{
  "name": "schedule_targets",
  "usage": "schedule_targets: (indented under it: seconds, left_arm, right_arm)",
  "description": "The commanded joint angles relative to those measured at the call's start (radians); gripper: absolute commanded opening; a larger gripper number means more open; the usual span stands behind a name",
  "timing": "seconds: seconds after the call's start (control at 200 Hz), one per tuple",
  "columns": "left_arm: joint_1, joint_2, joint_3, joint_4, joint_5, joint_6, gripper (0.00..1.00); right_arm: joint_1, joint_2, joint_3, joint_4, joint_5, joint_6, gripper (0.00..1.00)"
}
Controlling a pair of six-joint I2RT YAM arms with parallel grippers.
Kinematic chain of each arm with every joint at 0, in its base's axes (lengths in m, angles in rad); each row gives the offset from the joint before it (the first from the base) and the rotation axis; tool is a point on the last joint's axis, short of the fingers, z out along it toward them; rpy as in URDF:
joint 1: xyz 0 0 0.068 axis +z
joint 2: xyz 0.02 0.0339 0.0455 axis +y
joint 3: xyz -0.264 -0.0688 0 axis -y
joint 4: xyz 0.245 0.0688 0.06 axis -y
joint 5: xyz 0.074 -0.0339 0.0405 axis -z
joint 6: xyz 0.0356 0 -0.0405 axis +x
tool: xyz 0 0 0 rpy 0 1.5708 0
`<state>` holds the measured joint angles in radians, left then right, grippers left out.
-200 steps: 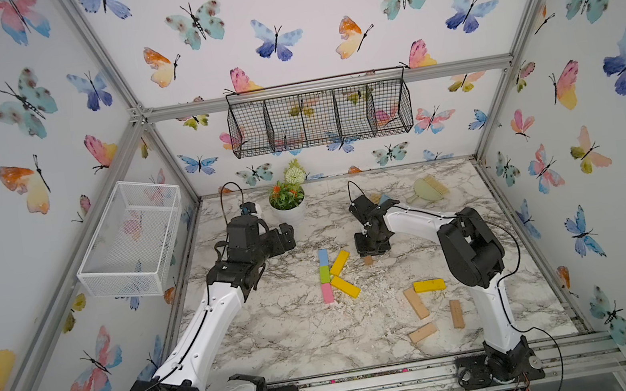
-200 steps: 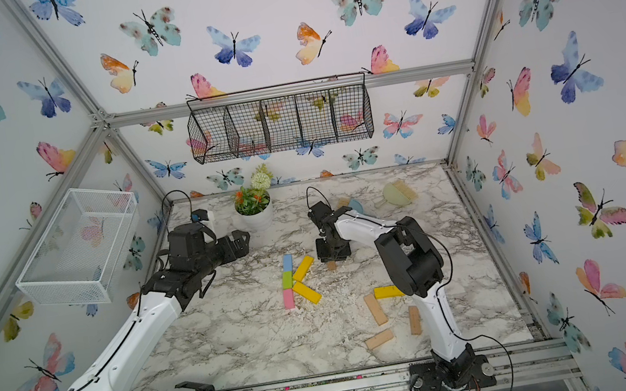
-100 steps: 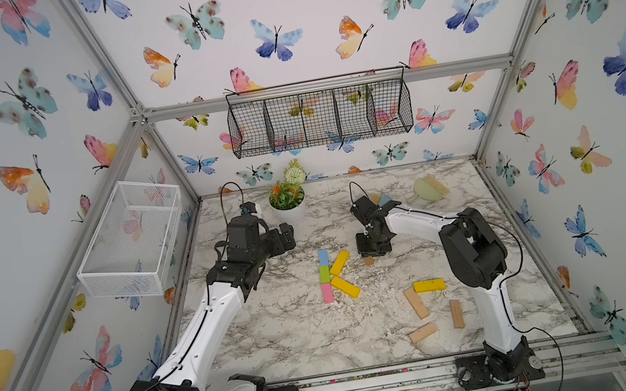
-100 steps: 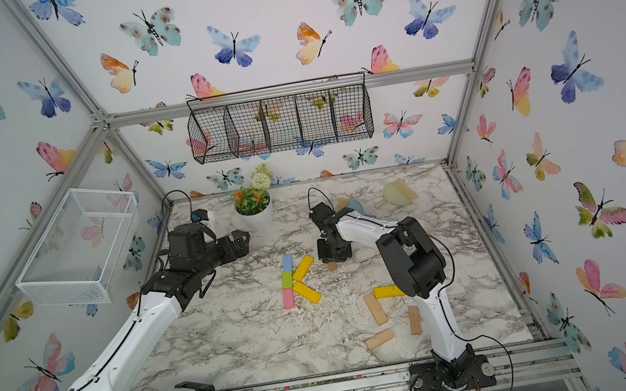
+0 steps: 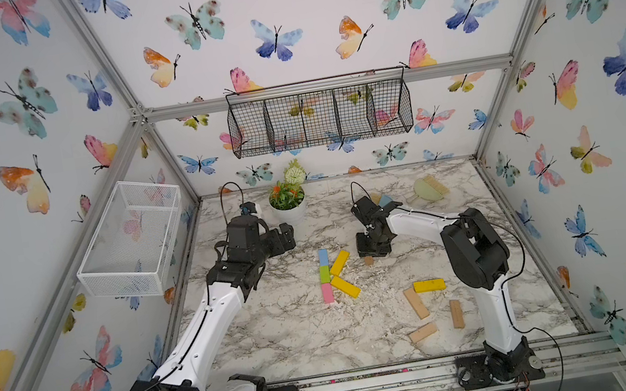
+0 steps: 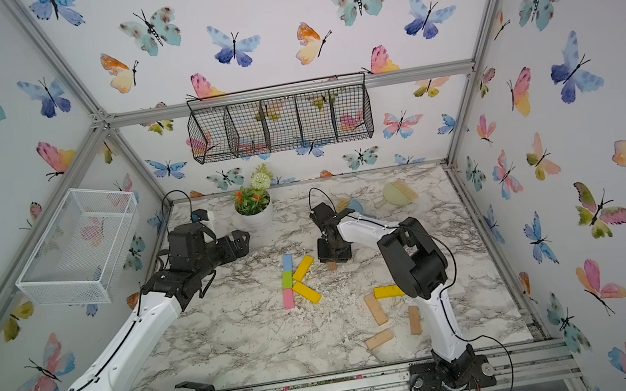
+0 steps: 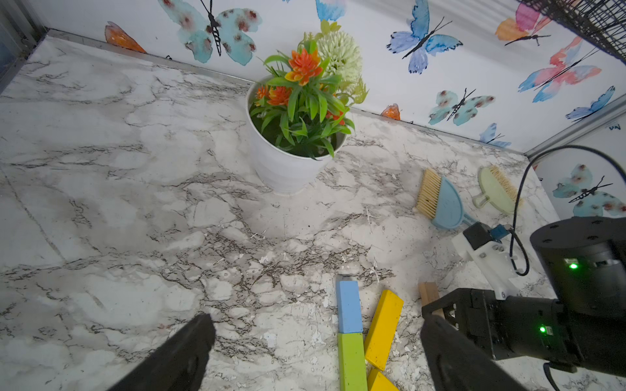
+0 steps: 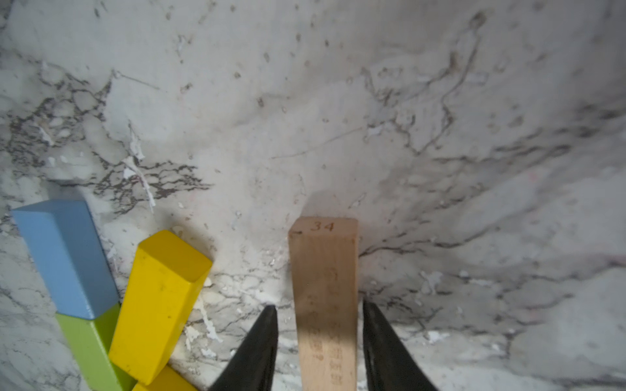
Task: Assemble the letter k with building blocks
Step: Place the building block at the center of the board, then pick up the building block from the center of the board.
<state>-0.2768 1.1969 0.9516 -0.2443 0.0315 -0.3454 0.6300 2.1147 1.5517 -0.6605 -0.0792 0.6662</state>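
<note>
A "K" of building blocks lies mid-table: a light blue block (image 5: 323,257), a green block (image 5: 324,274) and a pink block (image 5: 327,293) in one line, with two yellow blocks (image 5: 339,263) (image 5: 345,286) slanting off it. Just right of it a tan block (image 8: 323,270) lies flat on the marble. My right gripper (image 8: 319,306) straddles it, open, with a thin gap at each finger. Seen in both top views, that gripper (image 5: 372,248) points down over the tan block (image 6: 332,266). My left gripper (image 7: 315,338) hangs wide open and empty left of the K (image 5: 286,240).
A loose yellow block (image 5: 429,285) and three tan blocks (image 5: 416,303) (image 5: 456,313) (image 5: 422,332) lie front right. A flower pot (image 5: 289,208), a blue brush (image 5: 385,200) and a green brush (image 5: 428,189) stand at the back. White flakes litter the marble.
My right gripper's jaws have parted and let go of the tan block. Neither arm has visibly moved, and the left gripper stays wide open.
</note>
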Motion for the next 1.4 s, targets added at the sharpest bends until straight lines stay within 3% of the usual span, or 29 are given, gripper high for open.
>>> schedule_targets:
  seconds: [0.0,0.255,0.466,0.536,0.686,0.916,1.196,1.291,1.392]
  left_arm:
    - [-0.002,-0.007,0.017,-0.004,-0.007,-0.004,0.98]
    - [-0.003,-0.005,0.017,-0.004,-0.005,-0.003,0.98]
    - [-0.038,-0.003,0.018,-0.012,0.018,0.043,0.98]
    - [-0.104,0.001,0.027,-0.031,-0.010,0.063,0.98]
    - [-0.359,0.038,0.038,-0.060,-0.112,0.099,0.98]
    - [-0.732,0.195,0.075,-0.059,-0.224,0.171,1.00]
    - [-0.927,0.406,0.195,-0.055,-0.117,0.264,0.97]
    - [-0.953,0.476,0.237,-0.056,-0.090,0.276,0.93]
    - [-0.971,0.557,0.282,-0.063,-0.022,0.289,0.83]
  right_arm:
    - [0.000,-0.012,-0.024,-0.034,0.013,0.012,0.52]
    - [0.001,-0.051,-0.020,-0.019,0.018,0.024,0.58]
    - [0.000,-0.259,-0.088,0.117,0.059,0.040,0.63]
    - [-0.001,-0.344,-0.133,0.168,0.098,0.029,0.65]
    - [-0.049,-0.473,-0.210,0.128,0.205,0.031,0.68]
    - [-0.312,-0.645,-0.418,0.087,0.115,0.039,0.68]
    - [-0.592,-0.761,-0.524,0.051,0.024,-0.066,0.69]
    - [-0.633,-0.771,-0.540,0.057,-0.021,-0.083,0.69]
    - [-0.641,-0.767,-0.553,0.066,-0.049,-0.085,0.69]
